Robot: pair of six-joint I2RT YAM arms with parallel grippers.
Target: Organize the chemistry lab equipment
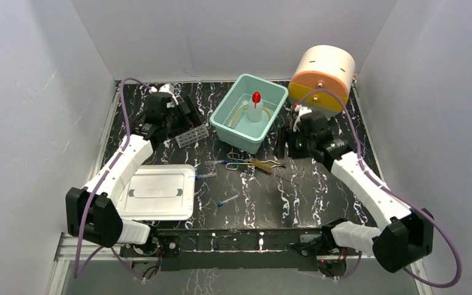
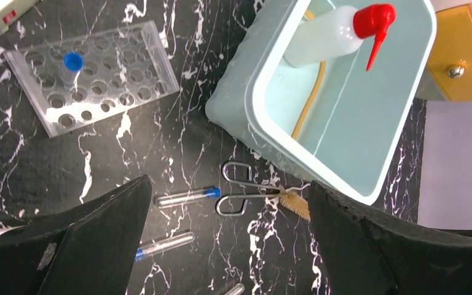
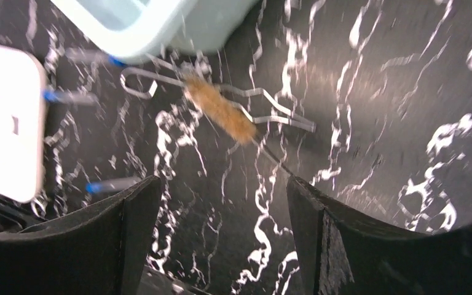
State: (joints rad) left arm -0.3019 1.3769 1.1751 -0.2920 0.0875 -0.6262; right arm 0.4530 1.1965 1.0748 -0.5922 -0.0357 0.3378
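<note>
Centrally on the black marbled surface [image 1: 307, 196], toward its far side, stood a pale teal bin [image 1: 236, 140]. Inside the bin, the wash bottle [image 2: 329, 37] with its red nozzle stood upright, and the tan tubing [image 2: 310, 98] lay on the bin floor beside it.

The clear tube rack [image 2: 92, 74] lay on the surface left of the bin, apart from it. A blue cap [image 2: 72, 61] showed in one of its holes.

The metal tongs [image 2: 239, 196] lay flat just in front of the bin, and a brown bristle brush [image 3: 218, 110] lay across them. Three blue-capped tubes [image 2: 187, 196] lay loose on the surface. The first lay just left of the tong handles, a second tube [image 2: 163, 244] lay nearer the arms, and a third tube [image 1: 227, 200] lay nearer still. A white tray [image 1: 160, 192] sat at the near left. A round cream and orange drum [image 1: 322, 77] stood behind the bin to the right.

The left pincer [image 2: 228, 184] hovered over the area between rack and bin, jaws fully apart, holding nothing. The right pincer [image 3: 222, 181] hung just right of the bin, above the surface near the tongs, jaws wide and gripping nothing. The right wrist view was blurred.
</note>
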